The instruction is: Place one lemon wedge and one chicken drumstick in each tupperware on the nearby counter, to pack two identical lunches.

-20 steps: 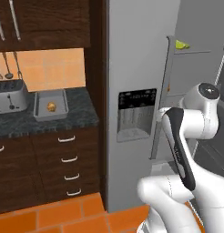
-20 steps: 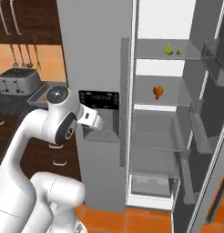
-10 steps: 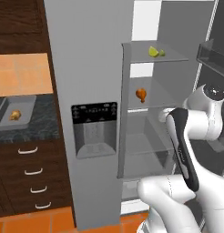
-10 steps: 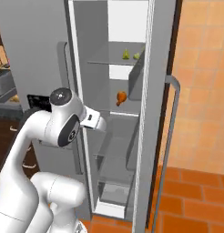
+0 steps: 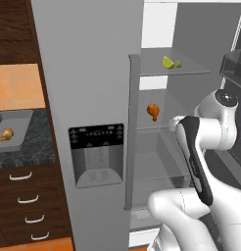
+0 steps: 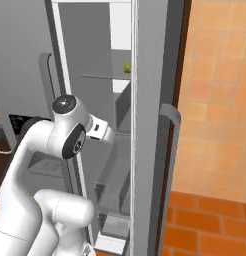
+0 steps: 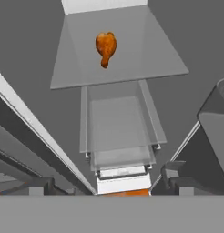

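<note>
Left base view: the open refrigerator (image 5: 88, 98) stands beside the counter (image 5: 24, 149), a black speckled worktop over dark brown drawers (image 5: 24, 201) with curved silver handles. On the counter lies 1 grey tupperware (image 5: 14, 128), partly cut by the left edge of the view, with 1 chicken drumstick (image 5: 6, 134) inside it. The closed refrigerator door carries a dark dispenser panel (image 5: 96, 154). In the open compartment, 2 lemon wedges (image 5: 167, 62) lie side by side on the upper glass shelf (image 5: 191, 68); on the shelf below lies a second chicken drumstick (image 5: 153, 111), apart from the walls. The white arm (image 5: 201, 147) rises at the lower right, its elbow level with the drumstick shelf and its forearm directed into the compartment.

Right base view: the arm's wrist (image 6: 97, 131) reaches past the edge of the open door (image 6: 150, 125), whose grey handle (image 6: 167, 165) runs vertically; 1 lemon wedge (image 6: 127, 67) shows on the upper shelf. An orange tiled floor (image 6: 215, 150) lies to the right.

Hand view: the second drumstick (image 7: 105, 47) lies near the middle of its glass shelf (image 7: 145, 54), with clear drawers (image 7: 118, 136) below it. The gripper's fingers stand wide apart and hold nothing; the drumstick is well clear of them.
</note>
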Motion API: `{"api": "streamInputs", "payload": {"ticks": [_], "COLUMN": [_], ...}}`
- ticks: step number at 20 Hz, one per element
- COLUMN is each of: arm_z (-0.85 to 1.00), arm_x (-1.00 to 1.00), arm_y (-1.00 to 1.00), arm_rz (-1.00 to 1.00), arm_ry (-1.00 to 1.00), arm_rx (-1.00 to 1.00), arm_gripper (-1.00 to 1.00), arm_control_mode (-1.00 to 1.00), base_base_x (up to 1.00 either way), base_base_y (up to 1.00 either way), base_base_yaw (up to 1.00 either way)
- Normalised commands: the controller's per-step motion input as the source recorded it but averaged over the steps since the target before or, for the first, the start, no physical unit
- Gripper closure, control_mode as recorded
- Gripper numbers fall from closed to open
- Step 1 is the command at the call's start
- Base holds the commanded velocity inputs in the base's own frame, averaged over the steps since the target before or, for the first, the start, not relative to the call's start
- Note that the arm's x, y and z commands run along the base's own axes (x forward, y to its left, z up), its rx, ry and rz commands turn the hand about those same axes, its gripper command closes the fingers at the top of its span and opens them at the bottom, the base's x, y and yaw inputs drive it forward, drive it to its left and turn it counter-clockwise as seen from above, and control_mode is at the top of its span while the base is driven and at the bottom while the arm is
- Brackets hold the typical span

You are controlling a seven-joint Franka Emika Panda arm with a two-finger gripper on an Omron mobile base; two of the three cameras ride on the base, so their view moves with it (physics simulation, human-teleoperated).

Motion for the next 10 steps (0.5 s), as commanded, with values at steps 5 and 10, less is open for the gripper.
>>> {"api": "streamInputs", "payload": {"ticks": [5, 10], "arm_z": [0.0, -0.06], "arm_x": [0.55, 1.0], "arm_y": [-0.33, -0.04], "arm_rz": [0.01, 0.01], "arm_ry": [-0.01, -0.01], "arm_rx": [0.0, -0.01], "arm_gripper": [-1.0, -1.0], "arm_control_mode": [-1.0, -1.0], "base_base_x": [0.28, 0.0], "base_base_y": [-0.13, 0.0], "base_base_yaw": [0.0, 0.0]}}
